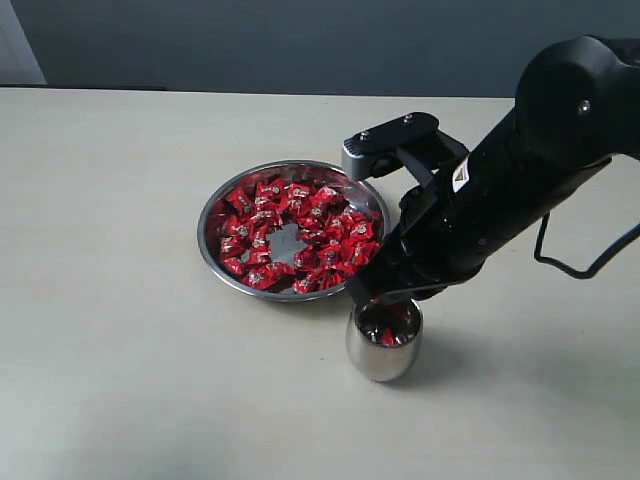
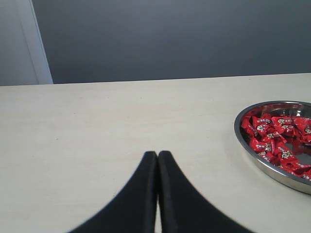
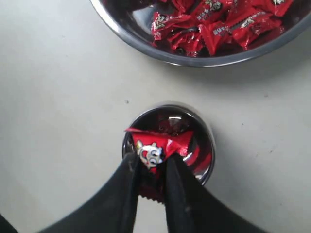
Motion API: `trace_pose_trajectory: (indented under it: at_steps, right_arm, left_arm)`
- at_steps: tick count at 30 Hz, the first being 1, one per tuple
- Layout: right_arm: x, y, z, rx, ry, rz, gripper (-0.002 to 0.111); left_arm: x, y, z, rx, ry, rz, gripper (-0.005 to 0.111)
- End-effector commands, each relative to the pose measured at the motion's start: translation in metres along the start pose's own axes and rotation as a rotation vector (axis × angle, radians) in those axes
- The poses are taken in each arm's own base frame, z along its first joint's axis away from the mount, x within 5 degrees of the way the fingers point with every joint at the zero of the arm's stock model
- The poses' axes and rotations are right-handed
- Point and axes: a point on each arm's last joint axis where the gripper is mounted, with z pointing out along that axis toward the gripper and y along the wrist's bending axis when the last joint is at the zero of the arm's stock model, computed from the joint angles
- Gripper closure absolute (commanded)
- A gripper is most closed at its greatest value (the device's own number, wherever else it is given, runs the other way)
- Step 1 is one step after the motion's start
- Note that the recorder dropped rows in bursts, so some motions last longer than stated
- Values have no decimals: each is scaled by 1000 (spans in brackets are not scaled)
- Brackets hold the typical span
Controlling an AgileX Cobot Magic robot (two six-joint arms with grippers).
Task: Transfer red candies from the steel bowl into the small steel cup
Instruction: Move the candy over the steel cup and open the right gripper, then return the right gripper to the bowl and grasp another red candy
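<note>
The steel bowl (image 1: 212, 218) sits mid-table, holding many red candies (image 1: 290, 235). Just in front of it, to the right, stands the small steel cup (image 1: 383, 345) with red candies inside. My right gripper (image 3: 151, 162) hangs directly over the cup's mouth, shut on one red candy (image 3: 158, 145) with a pale cartoon mark; the wrapper sticks out past both fingers. In that wrist view the cup (image 3: 208, 141) lies below the candy and the bowl (image 3: 146, 46) beyond it. My left gripper (image 2: 158, 154) is shut and empty over bare table, with the bowl (image 2: 245, 145) off to one side.
The pale table (image 1: 120, 330) stretches wide on the left and in front. A dark wall (image 1: 300, 40) runs along the back edge. A black cable (image 1: 590, 262) loops off the right arm near the table's right side.
</note>
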Motion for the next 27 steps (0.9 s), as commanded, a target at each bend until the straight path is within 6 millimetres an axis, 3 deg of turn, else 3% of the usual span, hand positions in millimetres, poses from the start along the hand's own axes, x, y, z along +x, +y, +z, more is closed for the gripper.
trace_pose_trajectory:
  at_steps: [1, 9, 16, 21, 25, 27]
  right_arm:
    - [3, -1, -1, 1, 13, -20, 109]
    - [5, 0, -1, -4, 35, -29, 107]
    - [3, -1, -1, 6, 22, -35, 75]
    - [0, -2, -1, 15, -18, -36, 75]
    - [-26, -6, -2, 52, -289, -4, 75]
    - [-33, -7, 4, 57, -299, -2, 75]
  left_arm:
    - [0, 0, 0, 6, -6, -1, 106]
    - [0, 0, 0, 6, -6, -1, 106]
    - [0, 0, 0, 6, -6, -1, 106]
    - [0, 0, 0, 6, -6, -1, 106]
    - [0, 0, 0, 6, -6, -1, 106]
    - [0, 0, 0, 6, -6, -1, 106]
